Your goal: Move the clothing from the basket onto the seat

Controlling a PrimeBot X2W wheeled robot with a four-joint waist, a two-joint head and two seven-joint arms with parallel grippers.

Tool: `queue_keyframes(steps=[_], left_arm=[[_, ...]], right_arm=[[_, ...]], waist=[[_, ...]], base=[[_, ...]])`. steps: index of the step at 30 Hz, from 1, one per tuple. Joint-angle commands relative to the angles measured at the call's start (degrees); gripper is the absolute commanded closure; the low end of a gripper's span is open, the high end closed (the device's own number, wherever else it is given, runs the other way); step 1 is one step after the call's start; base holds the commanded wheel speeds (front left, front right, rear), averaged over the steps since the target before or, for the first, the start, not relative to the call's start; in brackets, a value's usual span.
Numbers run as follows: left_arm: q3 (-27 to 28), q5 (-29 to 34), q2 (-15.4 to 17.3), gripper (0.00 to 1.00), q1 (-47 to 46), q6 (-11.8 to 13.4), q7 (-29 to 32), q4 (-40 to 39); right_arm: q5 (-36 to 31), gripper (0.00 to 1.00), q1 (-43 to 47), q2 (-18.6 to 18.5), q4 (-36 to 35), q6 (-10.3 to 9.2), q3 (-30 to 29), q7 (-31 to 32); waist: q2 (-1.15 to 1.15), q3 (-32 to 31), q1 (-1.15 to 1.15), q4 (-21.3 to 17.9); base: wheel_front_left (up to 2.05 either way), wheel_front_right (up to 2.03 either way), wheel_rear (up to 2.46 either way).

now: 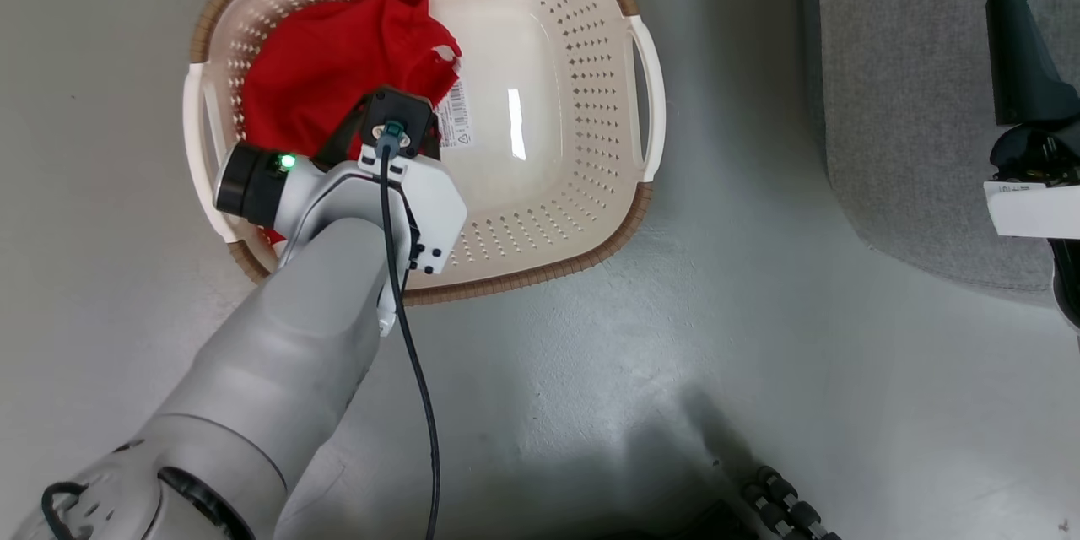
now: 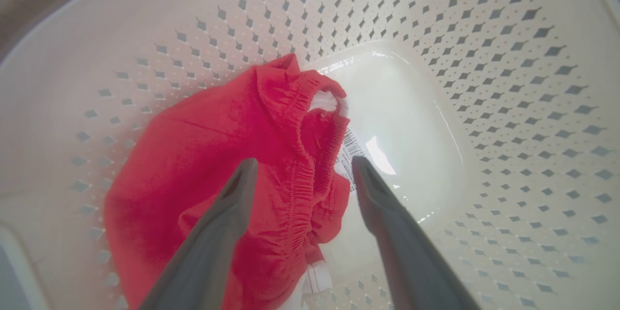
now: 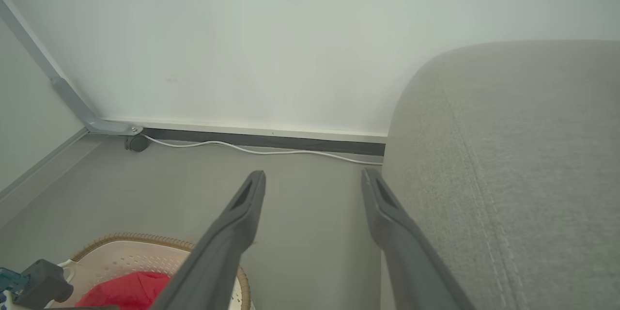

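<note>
Both are wide open with nothing held: my left gripper [image 2: 305, 163] hangs over the red clothing [image 2: 193, 155] in the basket [image 2: 484, 82], my right gripper [image 3: 314, 175] beside the seat [image 3: 508, 155].

White sticker [image 1: 456, 114] on the floor of the basket [image 1: 591, 101], its left edge touching the red clothing [image 1: 329, 76]. It carries a barcode, lines of fine print beside the bars, and a small triangle sign at its near end. No letter or digit can be made out. In the left wrist view the same sticker [image 2: 348, 152] shows only barcode stripes, also illegible. White tag [image 1: 1034, 207] at the far right: any print on it is too small to read.
</note>
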Motion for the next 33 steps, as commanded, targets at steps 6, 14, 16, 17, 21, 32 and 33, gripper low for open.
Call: queue_keyframes(steps=[6,14,16,17,21,32,33], left_arm=[[-3.8,0.2,0.3,0.00,-3.7,2.6,4.8,3.0],[-9.4,2.7,0.3,0.00,-7.4,4.5,10.5,7.2],[-10.3,3.1,0.3,0.00,-7.9,4.6,11.5,7.9],[-10.6,3.2,0.3,0.00,-8.2,4.5,11.9,8.3],[-10.7,2.9,0.3,0.00,-9.1,4.5,11.9,9.5],[-9.4,0.8,2.0,1.00,-8.6,4.0,11.2,10.9],[-9.4,0.7,2.0,1.00,-8.6,3.9,11.1,10.9]], right_arm=[[0.6,0.00,1.2,-0.7,-1.9,0.19,0.5,-0.6],[0.9,0.00,1.3,0.1,-2.6,0.19,0.4,-0.6],[1.1,0.00,1.2,0.4,-2.9,0.19,0.6,-0.6],[1.1,0.00,1.1,0.4,-3.0,0.19,0.6,-0.6],[1.5,0.00,0.6,0.5,-3.6,0.19,0.6,-0.6],[1.6,0.00,-0.1,0.7,-4.0,0.19,0.3,-0.6],[1.6,0.00,-0.1,0.6,-4.0,0.19,0.2,-0.6]], waist=[[0.00,2.2,0.00,-0.8],[0.00,3.8,0.00,-1.5],[0.00,4.3,0.00,-2.0],[0.00,4.5,0.00,-2.2],[0.00,5.8,0.00,-3.0],[0.00,6.4,0.00,-4.0],[0.00,6.4,0.00,-3.9]], base=[[0.00,0.00,0.00],[0.00,0.00,0.00],[0.00,0.00,0.00],[0.00,0.00,0.00],[0.00,0.00,0.00],[0.00,0.00,0.00],[0.00,0.00,0.00]])
